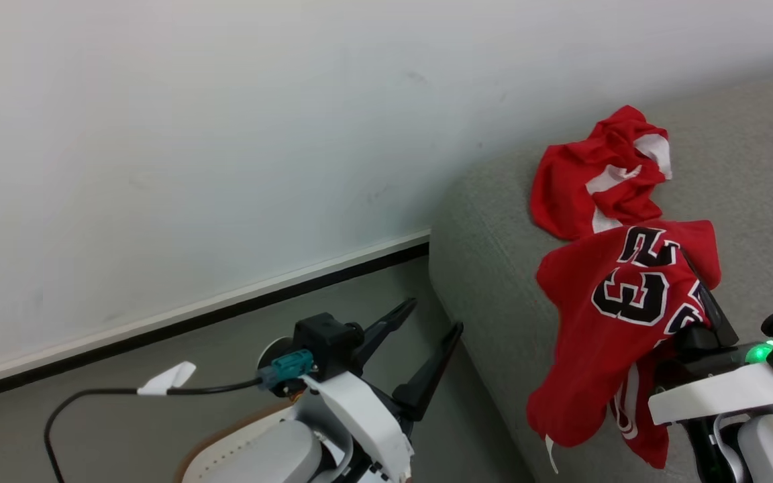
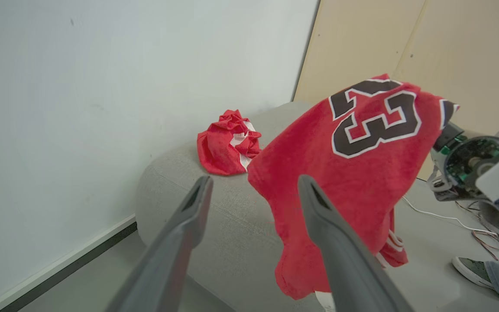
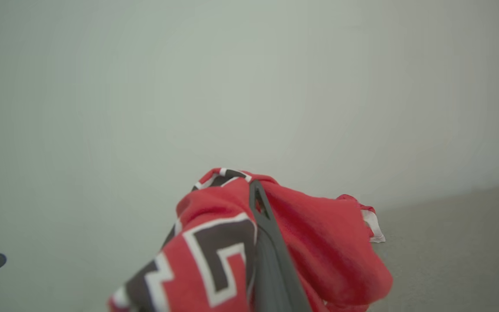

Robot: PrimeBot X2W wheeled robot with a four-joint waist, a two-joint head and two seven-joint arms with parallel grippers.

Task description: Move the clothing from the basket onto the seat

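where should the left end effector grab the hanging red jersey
Likely the lower hem of the red fabric jersey with black numerals, from the robot's left: it hangs free over the edge of the grey woven seat, facing the left end effector.

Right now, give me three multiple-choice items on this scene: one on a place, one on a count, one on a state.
1. Where does the crumpled red garment lie? A on a table; B on the grey seat; C on a shelf.
2. How many red garments show? A one; B two; C three.
3. How is the left gripper? A open, empty; B shut on cloth; C shut, empty.

1 B: it rests on the seat's top.
2 B: the crumpled one plus the numbered jersey, pinched by the right gripper.
3 A: its fingers stand apart with nothing between.
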